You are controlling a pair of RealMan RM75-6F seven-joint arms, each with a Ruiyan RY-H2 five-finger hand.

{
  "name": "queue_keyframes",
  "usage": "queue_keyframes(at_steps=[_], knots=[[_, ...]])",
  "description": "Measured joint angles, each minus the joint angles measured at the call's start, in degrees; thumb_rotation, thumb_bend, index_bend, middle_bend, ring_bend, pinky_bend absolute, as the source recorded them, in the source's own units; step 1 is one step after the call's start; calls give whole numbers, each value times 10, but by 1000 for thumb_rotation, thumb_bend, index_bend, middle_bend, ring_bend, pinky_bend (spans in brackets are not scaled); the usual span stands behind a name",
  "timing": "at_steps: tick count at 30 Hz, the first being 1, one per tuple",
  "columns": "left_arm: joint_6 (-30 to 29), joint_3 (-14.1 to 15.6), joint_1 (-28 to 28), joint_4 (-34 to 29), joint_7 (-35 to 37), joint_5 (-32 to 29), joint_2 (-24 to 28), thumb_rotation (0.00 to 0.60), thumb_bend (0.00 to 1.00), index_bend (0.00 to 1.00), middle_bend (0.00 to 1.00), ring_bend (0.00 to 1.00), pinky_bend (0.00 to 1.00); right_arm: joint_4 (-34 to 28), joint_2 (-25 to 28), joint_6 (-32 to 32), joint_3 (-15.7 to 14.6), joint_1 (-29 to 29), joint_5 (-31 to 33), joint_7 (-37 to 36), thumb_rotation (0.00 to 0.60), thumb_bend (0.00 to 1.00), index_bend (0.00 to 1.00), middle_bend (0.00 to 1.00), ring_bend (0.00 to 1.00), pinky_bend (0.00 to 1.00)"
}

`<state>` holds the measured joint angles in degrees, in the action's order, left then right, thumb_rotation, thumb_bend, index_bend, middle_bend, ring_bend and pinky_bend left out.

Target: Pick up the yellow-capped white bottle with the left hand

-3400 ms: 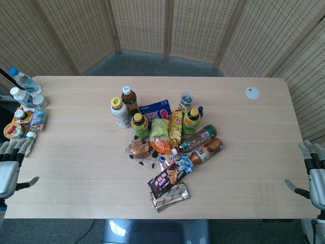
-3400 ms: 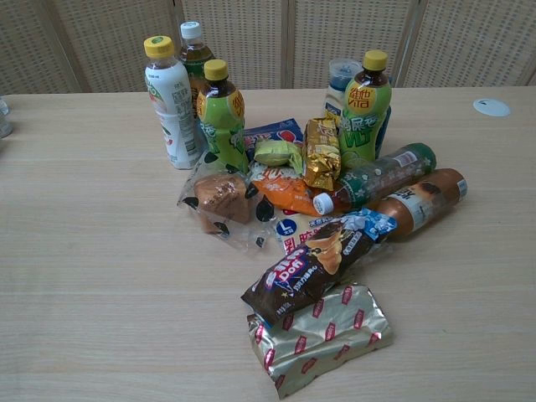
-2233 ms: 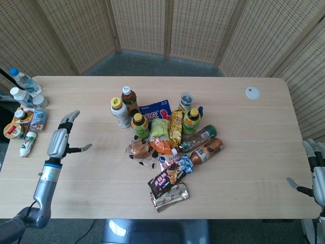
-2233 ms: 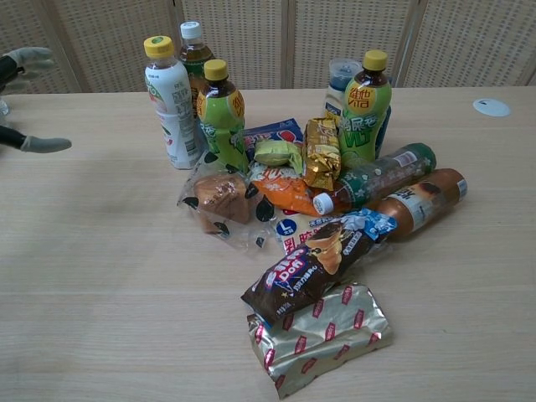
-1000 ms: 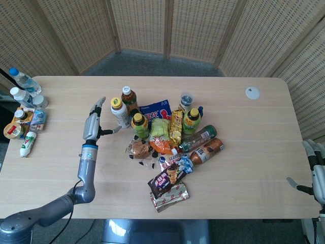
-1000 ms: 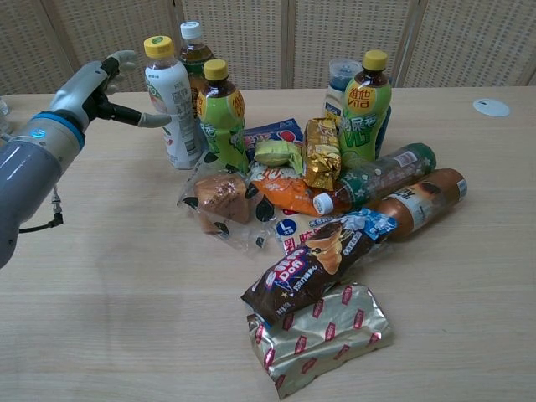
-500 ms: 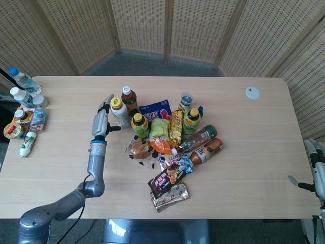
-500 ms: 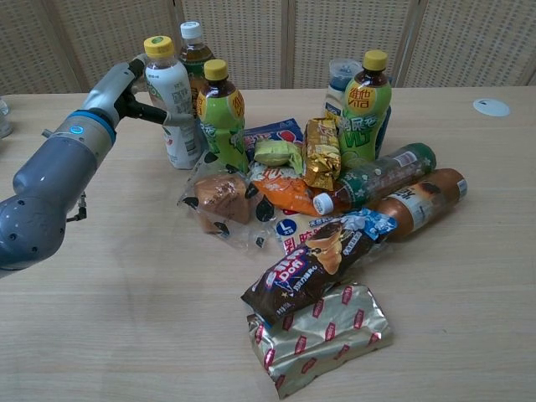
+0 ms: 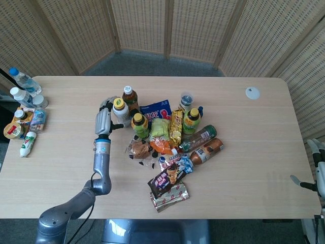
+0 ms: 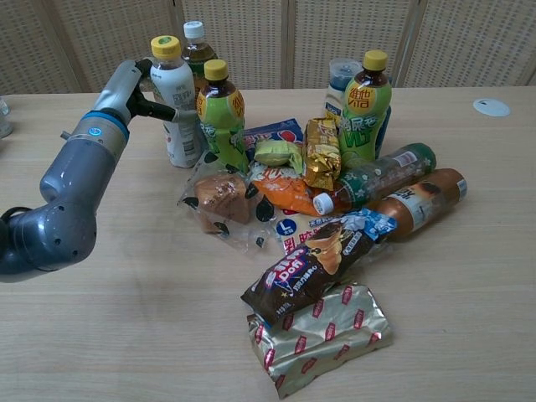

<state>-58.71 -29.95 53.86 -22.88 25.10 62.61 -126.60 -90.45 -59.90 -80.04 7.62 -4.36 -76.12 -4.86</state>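
Note:
The yellow-capped white bottle (image 9: 121, 112) (image 10: 177, 105) stands at the left back of the snack pile, leaning slightly right. My left hand (image 9: 104, 119) (image 10: 134, 90) is wrapped around it from the left: the thumb (image 10: 167, 113) lies across the bottle's front and the fingers (image 10: 144, 67) curl behind its neck. My right hand (image 9: 319, 175) hangs past the table's right front edge, far from the pile, holding nothing, with fingers apart. It shows only in the head view.
A green tea bottle (image 10: 222, 113) and a white-capped brown bottle (image 10: 194, 46) stand tight against the white bottle. Snack packs and lying bottles (image 10: 394, 188) spread to the right. Small bottles (image 9: 23, 81) line the table's left edge. A white lid (image 9: 252, 92) lies far right.
My left hand travelled from the left table edge to the white bottle and closed around it. The bottle has shifted and tipped slightly right. The right hand sank a little lower.

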Motion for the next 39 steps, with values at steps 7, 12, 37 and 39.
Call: queue_keyframes(at_steps=[7,12,37,39], knots=[[-13,1,-4,10,-2,-1,-1,600,83,824,758,536,427,-1,0,-1,-1,0,-3,0,584,0,0,0,0,0],[-32,2,-15,-10,3,1,14,600,87,826,753,536,426,-3,0,-1,-2,-1,-7,0,587,0,0,0,0,0],[-179,-2,-160,-572,-132,25,299,600,86,815,742,536,427,-48,20,-41,-12,11,-54,-3,586,0,0,0,0,0],[-191,-9,-173,-624,-154,25,331,600,86,815,742,536,427,-52,23,-45,-12,13,-57,-4,583,0,0,0,0,0]])
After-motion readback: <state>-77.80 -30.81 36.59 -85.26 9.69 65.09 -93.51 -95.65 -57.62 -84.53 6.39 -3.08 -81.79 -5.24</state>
